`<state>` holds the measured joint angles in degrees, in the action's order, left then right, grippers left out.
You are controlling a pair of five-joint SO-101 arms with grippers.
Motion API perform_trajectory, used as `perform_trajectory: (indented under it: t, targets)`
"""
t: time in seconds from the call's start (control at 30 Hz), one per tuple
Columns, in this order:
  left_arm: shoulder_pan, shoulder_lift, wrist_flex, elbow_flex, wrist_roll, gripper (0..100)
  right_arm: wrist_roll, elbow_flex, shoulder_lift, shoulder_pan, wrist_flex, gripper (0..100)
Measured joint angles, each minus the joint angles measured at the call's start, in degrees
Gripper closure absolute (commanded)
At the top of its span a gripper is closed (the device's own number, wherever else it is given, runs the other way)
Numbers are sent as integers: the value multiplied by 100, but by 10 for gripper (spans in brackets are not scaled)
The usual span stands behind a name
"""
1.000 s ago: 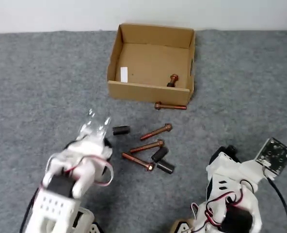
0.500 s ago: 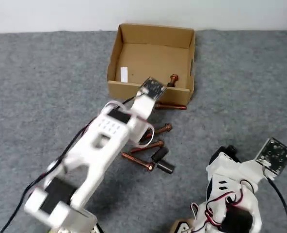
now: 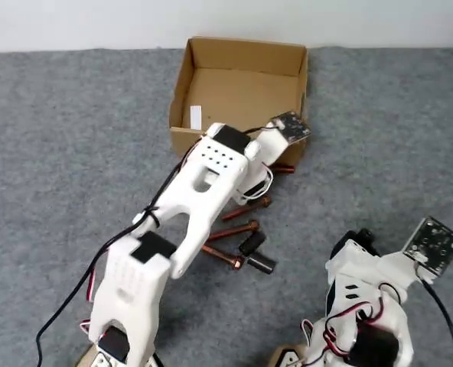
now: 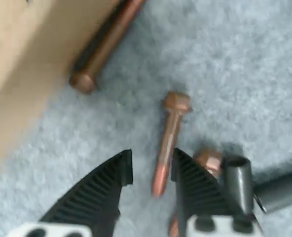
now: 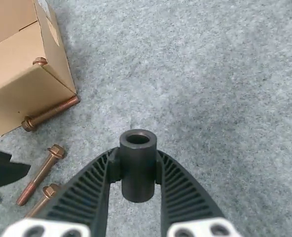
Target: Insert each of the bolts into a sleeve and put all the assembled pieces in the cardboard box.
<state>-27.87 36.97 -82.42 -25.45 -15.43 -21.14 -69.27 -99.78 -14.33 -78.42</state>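
1. Left arm now stretches up to cardboard box front.
2. Left gripper jaws half-open, empty, straddling bolt tip mid-frame; closing may roll it away.
3. Right gripper clamps sleeve upright, lower centre.

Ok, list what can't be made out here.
High view: the left arm covers the cardboard box's front corner and its contents there.
Left wrist view: the edge cuts off the bolt by the box; the left gripper's finger hides another bolt's shank.
Right wrist view: the box wall hides all but a bolt head inside.
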Motion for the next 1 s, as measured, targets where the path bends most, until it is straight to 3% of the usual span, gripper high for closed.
perform_trajectory:
  t: [0.4,1.0]
  targets:
    - [-132,1310,-193,-1415,-62,858,0,0,0,0,0,991]
    - [-466,1459,-1609,-3033,-193,858,0,-53,9,0,0,991]
